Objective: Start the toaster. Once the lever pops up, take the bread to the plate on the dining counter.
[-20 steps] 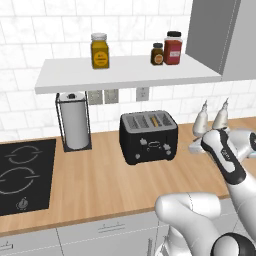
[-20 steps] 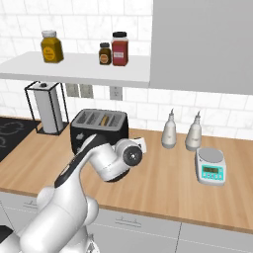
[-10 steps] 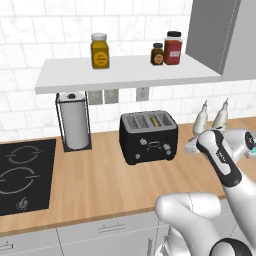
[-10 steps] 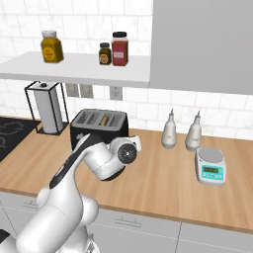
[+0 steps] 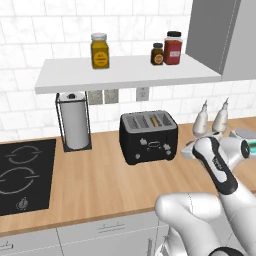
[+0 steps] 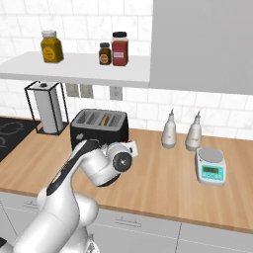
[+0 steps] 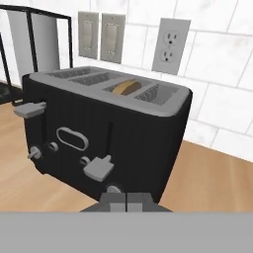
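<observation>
The black toaster (image 5: 148, 136) (image 6: 99, 126) (image 7: 108, 133) stands on the wood counter against the tiled wall. The bread (image 7: 126, 87) (image 5: 156, 120) sits low in one of its right-hand slots, only its tan top edge showing. On the toaster's front, the left lever (image 7: 29, 108) is high and the right lever (image 7: 99, 168) stands lower in its track. My gripper (image 7: 126, 200) is shut with nothing in it, just in front of and below the right lever. In the left base view the hand (image 5: 192, 150) hovers off the toaster's right front corner. The plate and the dining counter are out of view.
A paper towel holder (image 5: 75, 122) stands left of the toaster, with a black cooktop (image 5: 20, 175) beyond it. Two bottles (image 6: 180, 131) and a small scale (image 6: 211, 167) sit to the right. A shelf (image 5: 125, 70) with jars hangs overhead.
The hand has moved left and slightly down, closing in on the toaster's front. The fingers have stayed shut.
</observation>
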